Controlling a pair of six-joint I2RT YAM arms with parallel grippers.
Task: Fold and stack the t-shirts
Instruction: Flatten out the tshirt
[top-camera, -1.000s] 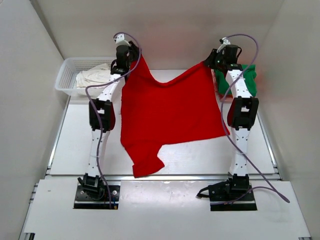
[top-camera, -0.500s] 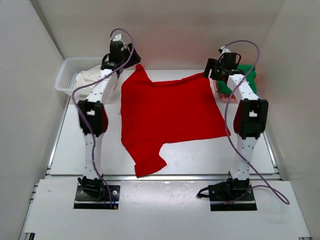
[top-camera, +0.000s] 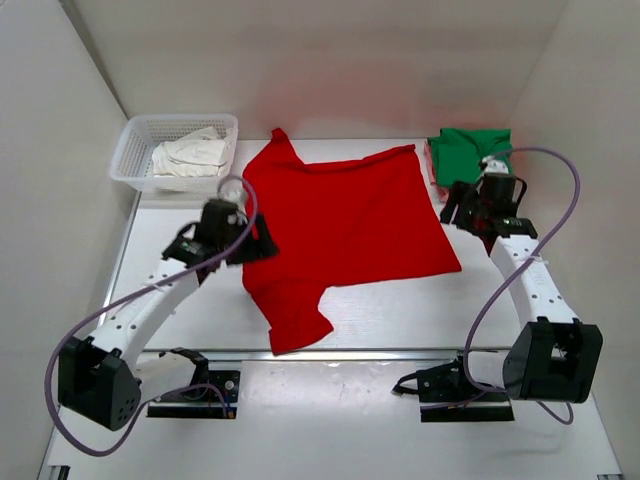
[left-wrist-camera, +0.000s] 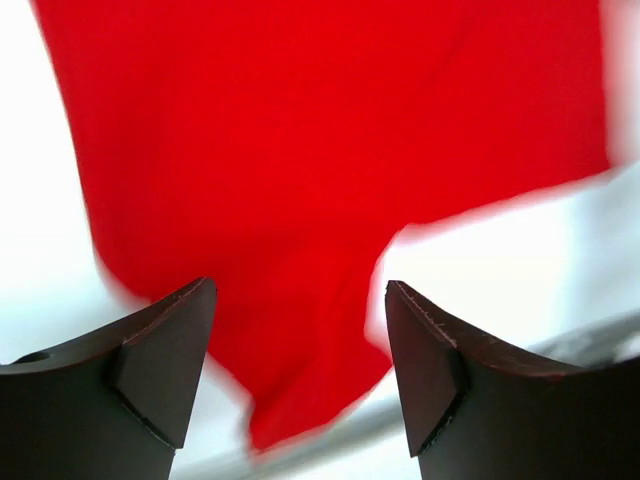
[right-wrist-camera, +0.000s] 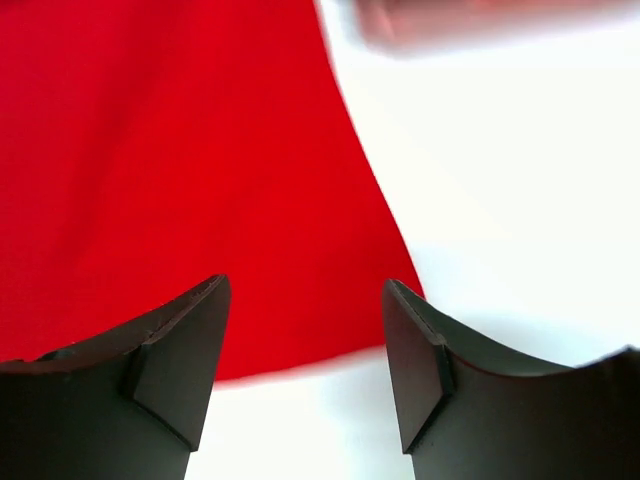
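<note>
The bright red t-shirt (top-camera: 340, 225) lies spread flat on the white table, one sleeve pointing to the near edge. It also shows in the left wrist view (left-wrist-camera: 300, 150) and the right wrist view (right-wrist-camera: 170, 170). My left gripper (top-camera: 258, 246) is open and empty at the shirt's left edge (left-wrist-camera: 300, 380). My right gripper (top-camera: 458, 208) is open and empty beside the shirt's right edge (right-wrist-camera: 305, 370). A folded green t-shirt (top-camera: 468, 152) lies at the far right, with a salmon-pink one mostly hidden under it. An off-white t-shirt (top-camera: 190, 155) lies crumpled in the basket.
A white plastic mesh basket (top-camera: 135, 150) stands at the far left corner. White walls close in the table on left, right and back. The table's near edge (top-camera: 330, 352) runs just in front of the red sleeve.
Both grippers have let go of the red shirt's far corners and pulled back toward me. The shirt now lies flat on the table.
</note>
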